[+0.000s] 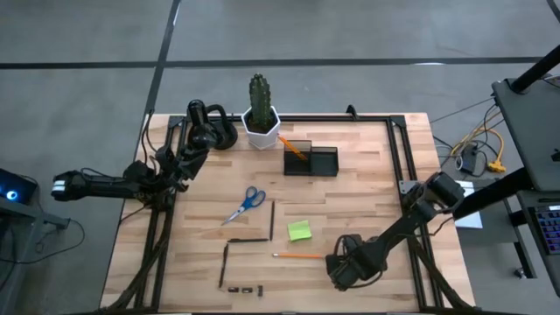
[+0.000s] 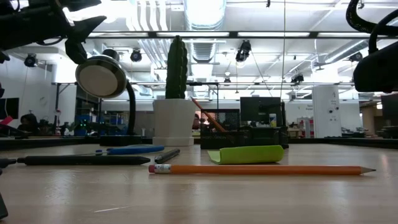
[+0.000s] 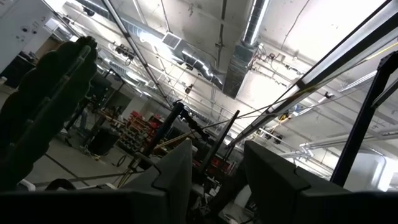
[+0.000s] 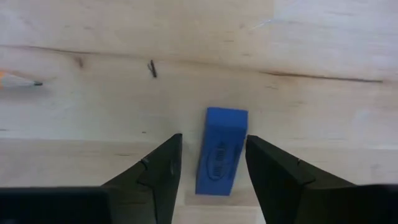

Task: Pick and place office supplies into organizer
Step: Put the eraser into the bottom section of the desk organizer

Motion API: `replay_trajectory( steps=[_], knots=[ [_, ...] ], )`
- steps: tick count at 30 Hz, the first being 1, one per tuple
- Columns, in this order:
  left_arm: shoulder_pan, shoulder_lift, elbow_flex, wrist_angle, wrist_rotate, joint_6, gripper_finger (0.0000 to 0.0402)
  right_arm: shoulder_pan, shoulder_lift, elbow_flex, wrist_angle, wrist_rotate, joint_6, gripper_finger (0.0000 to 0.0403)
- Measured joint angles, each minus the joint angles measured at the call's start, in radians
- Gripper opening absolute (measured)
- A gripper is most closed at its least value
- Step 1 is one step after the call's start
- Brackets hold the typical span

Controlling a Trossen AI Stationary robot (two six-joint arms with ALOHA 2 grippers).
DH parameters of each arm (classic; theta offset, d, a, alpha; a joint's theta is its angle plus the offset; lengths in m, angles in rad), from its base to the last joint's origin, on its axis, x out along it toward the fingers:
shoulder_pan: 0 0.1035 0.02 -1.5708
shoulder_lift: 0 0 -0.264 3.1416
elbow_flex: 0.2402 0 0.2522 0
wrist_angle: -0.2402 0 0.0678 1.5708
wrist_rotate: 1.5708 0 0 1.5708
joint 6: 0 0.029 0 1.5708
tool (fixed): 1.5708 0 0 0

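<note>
Straddling block: the right gripper [image 4: 211, 171] hovers low at the table's near right, fingers apart, one on each side of the small blue block [image 4: 221, 151], apparently lined up to close on it.
Block axis: long side running near to far between the fingers, lying flat on the wooden table [image 4: 311, 37].
Pencil: an orange pencil [image 1: 297, 256] lies just left of that gripper, long axis left to right.
Sticky pad: the green pad [image 1: 299, 230] sits flat beyond it.
Organizer: the organizer [image 1: 311, 161] stands at the far middle, one pencil already leaning inside.
Left gripper: the left gripper [image 3: 214, 171] waits at the far left, fingers apart, empty.
</note>
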Motion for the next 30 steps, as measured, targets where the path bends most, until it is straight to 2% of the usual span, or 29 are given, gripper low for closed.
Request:
replay_trajectory(
  steps=[10,23,30],
  knots=[
    [0.000,0.000,0.000,-0.007,0.000,0.000,0.0130,0.000,0.043,0.055,-0.047,-0.005,-0.013,0.0134],
    [0.000,-0.001,0.000,-0.007,0.000,0.000,0.0130,0.010,0.043,0.052,-0.055,-0.012,-0.077,0.0065],
    [0.000,-0.001,0.000,-0.007,0.000,0.000,0.0130,0.012,0.043,0.051,-0.056,-0.012,-0.098,0.0058]
  ],
)
